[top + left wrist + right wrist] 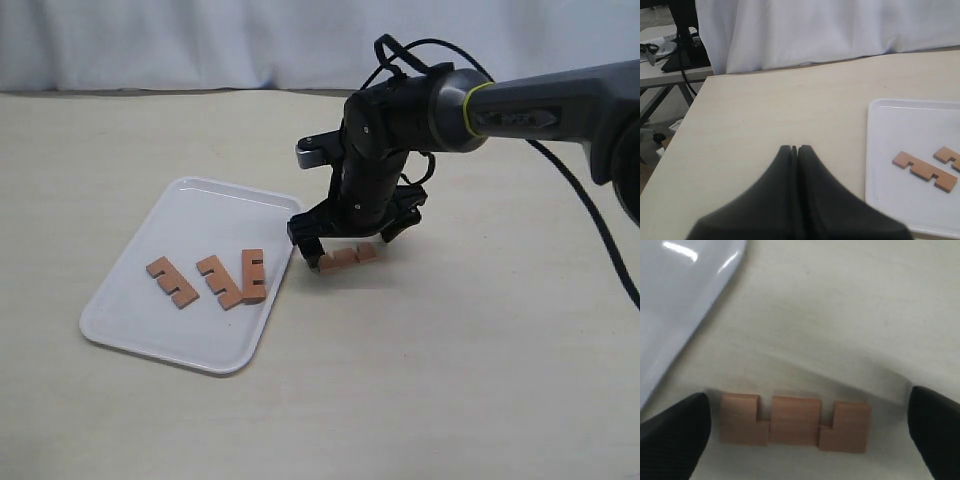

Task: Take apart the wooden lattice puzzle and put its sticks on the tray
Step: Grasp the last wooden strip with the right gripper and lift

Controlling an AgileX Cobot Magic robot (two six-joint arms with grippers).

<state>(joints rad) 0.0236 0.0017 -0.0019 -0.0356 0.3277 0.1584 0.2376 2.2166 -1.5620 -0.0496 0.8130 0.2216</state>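
Stick (795,422) is bracketed end to end by the wide-open right gripper (349,246), flat on the worktop (450,380) just beside the tray (205,212).

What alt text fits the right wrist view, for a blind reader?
One notched wooden stick lies flat on the beige table between the open fingertips of the right gripper. A corner of the white tray shows nearby.

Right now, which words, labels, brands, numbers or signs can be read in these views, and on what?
No text is readable.
On the grey forearm of the right arm: a dark strip with faint marks, too blurred to read.
The flat white plastic tray and the reddish-brown notched wooden sticks bear no lettering.
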